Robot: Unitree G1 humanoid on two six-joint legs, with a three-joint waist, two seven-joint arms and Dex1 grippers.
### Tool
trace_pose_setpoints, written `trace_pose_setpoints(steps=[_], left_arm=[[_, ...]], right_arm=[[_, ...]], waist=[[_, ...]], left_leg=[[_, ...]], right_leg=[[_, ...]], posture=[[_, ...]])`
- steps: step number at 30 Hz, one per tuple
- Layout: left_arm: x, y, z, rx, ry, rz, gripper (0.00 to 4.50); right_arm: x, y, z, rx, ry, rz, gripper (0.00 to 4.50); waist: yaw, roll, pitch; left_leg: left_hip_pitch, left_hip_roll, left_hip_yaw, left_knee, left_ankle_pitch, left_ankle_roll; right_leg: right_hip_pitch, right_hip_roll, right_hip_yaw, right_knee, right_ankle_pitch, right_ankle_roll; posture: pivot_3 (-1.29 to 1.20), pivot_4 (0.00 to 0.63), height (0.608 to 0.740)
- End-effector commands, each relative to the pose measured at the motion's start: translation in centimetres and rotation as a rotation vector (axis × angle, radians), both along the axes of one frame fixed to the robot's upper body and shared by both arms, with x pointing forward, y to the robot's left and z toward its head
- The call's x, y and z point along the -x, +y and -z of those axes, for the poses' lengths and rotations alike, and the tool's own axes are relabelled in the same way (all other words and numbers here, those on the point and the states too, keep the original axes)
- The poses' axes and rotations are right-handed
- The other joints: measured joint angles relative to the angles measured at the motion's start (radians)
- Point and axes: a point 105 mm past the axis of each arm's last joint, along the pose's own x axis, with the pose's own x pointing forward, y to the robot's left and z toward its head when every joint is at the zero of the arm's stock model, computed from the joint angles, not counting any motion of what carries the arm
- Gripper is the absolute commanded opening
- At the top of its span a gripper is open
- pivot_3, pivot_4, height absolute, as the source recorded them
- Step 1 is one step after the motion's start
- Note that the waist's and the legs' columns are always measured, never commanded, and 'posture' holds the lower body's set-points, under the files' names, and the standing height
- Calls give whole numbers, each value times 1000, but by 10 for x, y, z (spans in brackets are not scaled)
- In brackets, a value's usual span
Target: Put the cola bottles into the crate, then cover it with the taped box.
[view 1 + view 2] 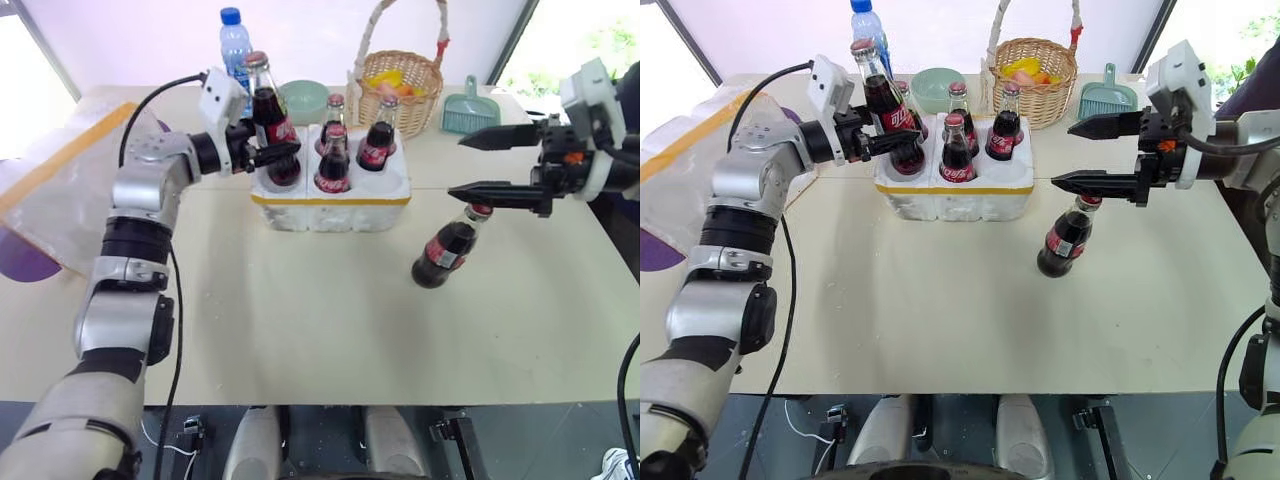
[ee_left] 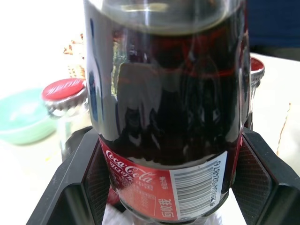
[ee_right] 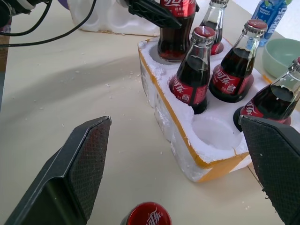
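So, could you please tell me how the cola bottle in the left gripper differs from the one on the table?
The held cola bottle is clamped by the left gripper and raised over the crate; the table bottle stands free on the table below the open right gripper. Both have dark cola and red labels.

Along the far edge of the cream surface [image 1: 300, 330] stand a blue-capped water bottle [image 1: 234, 45], a pale green bowl [image 1: 304, 100], a wicker basket [image 1: 402, 88] holding yellow and orange items, and a teal dustpan [image 1: 470, 112]. A purple object [image 1: 22, 258] shows at the left edge.
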Motion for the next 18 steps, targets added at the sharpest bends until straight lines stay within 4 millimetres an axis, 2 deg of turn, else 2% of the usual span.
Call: trace_pose_setpoints(steps=[1, 5, 13, 16, 18], left_arm=[[6, -4, -15, -15, -67, 29, 2830], [6, -6, -12, -24, -53, 40, 2830], [-13, -10, 43, -64, 73, -55, 2830], [-17, -5, 51, -47, 96, -99, 2830], [-17, -4, 48, -21, 105, -99, 3893]], right_arm=[[3, -1, -13, -8, -62, -5, 4500], [-1, 1, -14, -10, -67, -7, 4500], [-4, 12, -15, -29, -91, -26, 4500], [-6, 11, -12, -25, -87, -23, 4500], [-6, 11, -12, -24, -84, -21, 4500]], waist=[[1, 0, 0], [3, 0, 0], [3, 0, 0], [5, 0, 0], [5, 0, 0]], left_leg=[[0, 0, 0, 0, 0, 0], [-1, 0, 0, 0, 0, 0], [-1, 0, 0, 0, 0, 0], [0, 0, 0, 0, 0, 0], [1, 0, 0, 1, 0, 0]], right_leg=[[0, 0, 0, 0, 0, 0], [0, 0, 0, -1, 0, 0], [0, 0, 0, 0, 0, 0], [1, 0, 0, 0, 0, 0], [2, 0, 0, 0, 0, 0]], posture=[[0, 150, 740], [0, 150, 740], [0, 150, 740], [0, 150, 740], [0, 150, 740]])
